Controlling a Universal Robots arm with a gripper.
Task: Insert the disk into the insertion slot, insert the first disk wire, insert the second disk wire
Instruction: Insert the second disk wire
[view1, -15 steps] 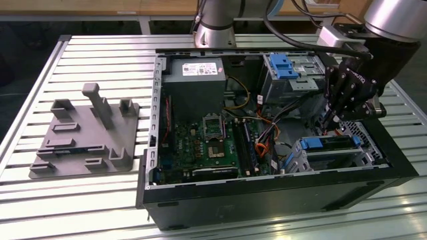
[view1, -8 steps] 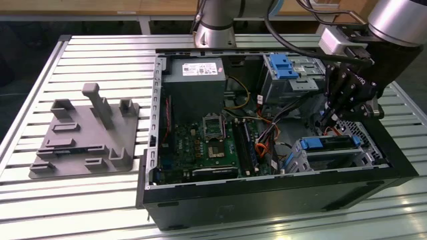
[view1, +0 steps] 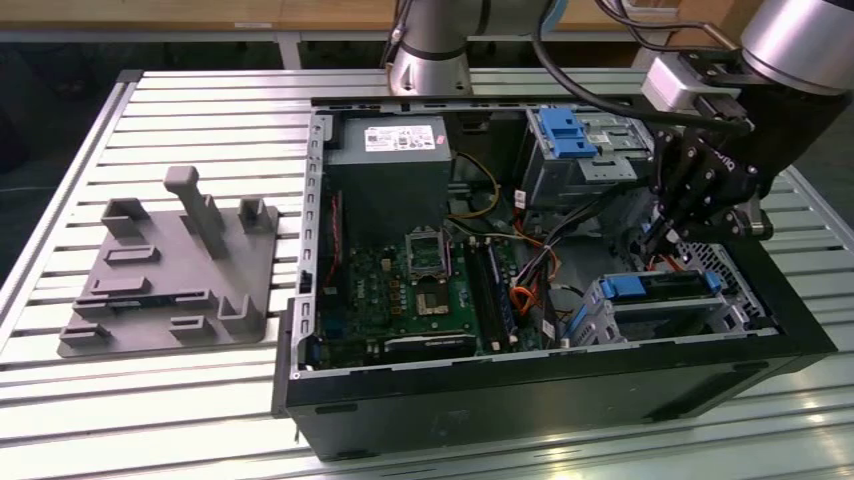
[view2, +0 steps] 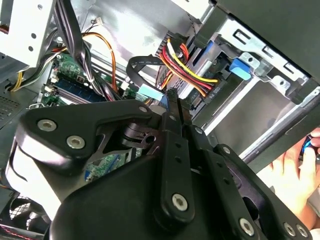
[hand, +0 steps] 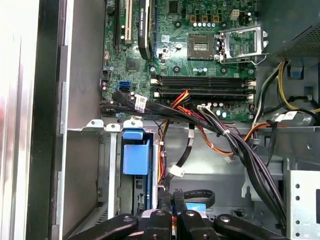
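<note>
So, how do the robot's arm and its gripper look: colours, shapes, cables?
The arm is made of round silver-grey tubes with darker joints, and a black cable loops to its wrist. The gripper is matte black: rounded linkage bars joined by silver screws, ending in two narrow flat fingers.

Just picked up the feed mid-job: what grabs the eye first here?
The open computer case on the slatted table, with the robot's black hand hanging inside it at the exterior view's right, just above the blue-framed disk in the insertion slot. In the second wrist view, a person's fingers show beside the case.
</note>
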